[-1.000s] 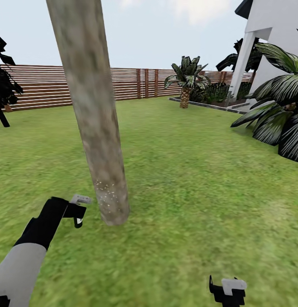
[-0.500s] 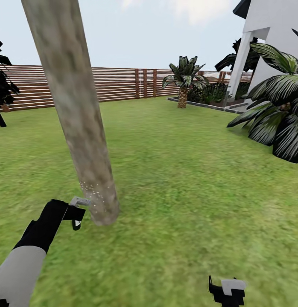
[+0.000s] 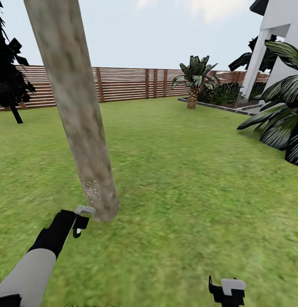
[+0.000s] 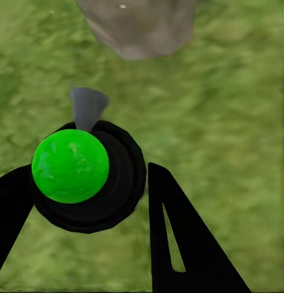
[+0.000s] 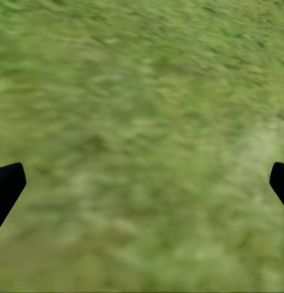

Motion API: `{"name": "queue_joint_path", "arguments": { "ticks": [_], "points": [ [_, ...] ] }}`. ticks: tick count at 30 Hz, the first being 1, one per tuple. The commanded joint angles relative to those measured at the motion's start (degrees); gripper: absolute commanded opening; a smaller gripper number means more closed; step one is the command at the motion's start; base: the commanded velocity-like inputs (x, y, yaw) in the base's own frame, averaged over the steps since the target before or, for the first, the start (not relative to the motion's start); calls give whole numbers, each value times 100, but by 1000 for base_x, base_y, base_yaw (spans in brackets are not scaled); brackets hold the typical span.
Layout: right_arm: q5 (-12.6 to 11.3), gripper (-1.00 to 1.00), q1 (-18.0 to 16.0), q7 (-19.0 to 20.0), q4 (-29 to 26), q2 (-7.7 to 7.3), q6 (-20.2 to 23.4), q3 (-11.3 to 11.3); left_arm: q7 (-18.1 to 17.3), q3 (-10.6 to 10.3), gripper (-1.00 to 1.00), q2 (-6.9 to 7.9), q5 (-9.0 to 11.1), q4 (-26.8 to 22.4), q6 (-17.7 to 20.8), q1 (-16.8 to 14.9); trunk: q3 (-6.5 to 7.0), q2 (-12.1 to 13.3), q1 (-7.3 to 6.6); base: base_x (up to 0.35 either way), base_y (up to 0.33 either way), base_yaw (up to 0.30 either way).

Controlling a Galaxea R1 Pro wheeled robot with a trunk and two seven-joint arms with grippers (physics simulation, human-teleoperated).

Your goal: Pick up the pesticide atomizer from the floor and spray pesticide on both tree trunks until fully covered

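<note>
A thick, mottled grey-brown tree trunk (image 3: 76,111) leans up from the lawn at the left of the head view, with white pesticide specks (image 3: 94,189) dotting its lowest part. My left gripper (image 3: 78,224) hangs low beside the trunk's foot. In the left wrist view this gripper (image 4: 87,174) is shut on the pesticide atomizer (image 4: 70,166), a black body with a bright green round top. Its grey nozzle (image 4: 88,107) points toward the trunk base (image 4: 138,27). My right gripper (image 3: 226,294) sits at the lower right, open (image 5: 142,183) over bare grass.
A brown slat fence (image 3: 132,83) rings the lawn (image 3: 187,170). A black-leaved thin tree (image 3: 10,81) stands far left. A small palm (image 3: 195,79) is at the back. Large palm fronds (image 3: 281,123) and a white house (image 3: 285,38) are at the right.
The head view has shifted, so the whole scene sits differently in the picture. The trunk base now lies closer to my left gripper. The right gripper keeps its place in the view.
</note>
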Motion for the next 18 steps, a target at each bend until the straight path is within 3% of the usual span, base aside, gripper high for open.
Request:
{"name": "queue_joint_path", "arguments": {
  "ticks": [1,5,6,8,11,12,14,15,17,18],
  "points": [
    [0,100,0,0,0,0,0,1,70,17,-100,-35,-20,36,-7,-1,0,0,0,37,-277,277],
    [0,100,0,0,0,0,-1,7,700,95,-100,-95,1,250,-119,-1,0,0,0,75,-277,277],
    [0,100,0,0,0,0,-1,7,744,127,-100,-100,5,370,-272,-1,0,0,0,116,-268,277],
    [4,100,0,0,0,4,-1,8,881,293,-100,-248,150,978,-1044,-1,0,0,0,207,-211,277],
    [1,100,0,0,0,4,-1,8,1224,396,-100,-430,482,1438,-1412,-1,0,0,0,255,-179,277],
    [0,100,0,0,0,6,-1,8,1392,412,-100,-423,594,1509,-1462,-1,0,0,0,221,-199,277],
    [0,100,0,0,0,6,-1,8,1459,411,-100,-325,624,1526,-1466,-1,0,0,0,149,-234,277],
    [0,100,0,0,0,5,-1,8,1466,408,-100,-254,628,1528,-1461,-1,0,0,0,76,-255,277],
    [1,100,0,0,0,3,-1,8,1474,409,-100,27,648,1552,-1442,-1,0,0,0,21,-269,266],
    [0,100,0,0,-1,5,-1,7,1477,407,-100,56,701,1561,-1440,-1,0,0,0,4,-273,124]
  ]
}}
